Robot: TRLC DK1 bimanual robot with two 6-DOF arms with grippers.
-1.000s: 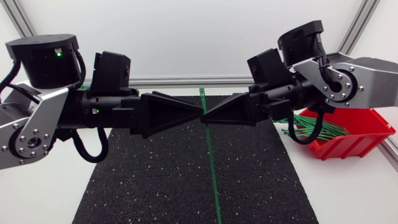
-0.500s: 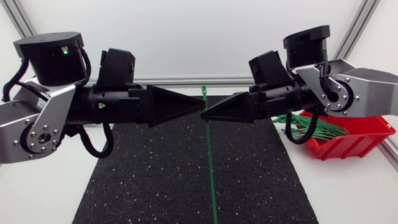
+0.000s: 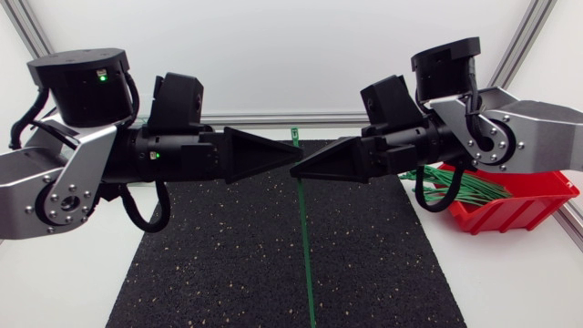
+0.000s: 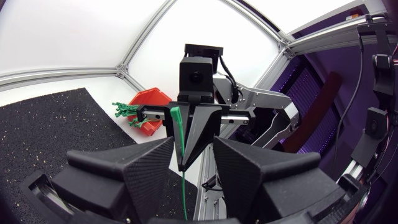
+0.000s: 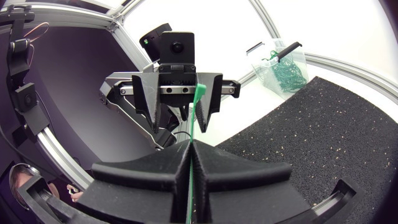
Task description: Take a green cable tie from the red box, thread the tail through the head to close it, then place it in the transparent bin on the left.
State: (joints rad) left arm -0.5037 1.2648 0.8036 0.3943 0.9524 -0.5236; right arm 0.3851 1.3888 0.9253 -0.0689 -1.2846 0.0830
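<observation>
A green cable tie (image 3: 305, 246) hangs upright over the black mat (image 3: 209, 264), its head (image 3: 296, 134) uppermost. My right gripper (image 3: 295, 170) is shut on it just below the head; in the right wrist view the tie (image 5: 198, 106) rises from between the closed fingers (image 5: 189, 149). My left gripper (image 3: 296, 155) faces it tip to tip. Its fingers (image 5: 144, 96) stand apart on either side of the tie's head, not touching it. In the left wrist view the tie (image 4: 176, 127) runs through the gap between my left gripper's fingers (image 4: 149, 168).
The red box (image 3: 519, 205) with several green ties sits at the mat's right, under my right arm. The transparent bin (image 5: 280, 68) holding green ties stands beyond the mat's far left corner. An aluminium rail (image 3: 273, 118) borders the table's back.
The left gripper's fingers have narrowed around the tie's head and its tip has moved slightly up and toward the right gripper. The right gripper keeps its hold on the tie.
</observation>
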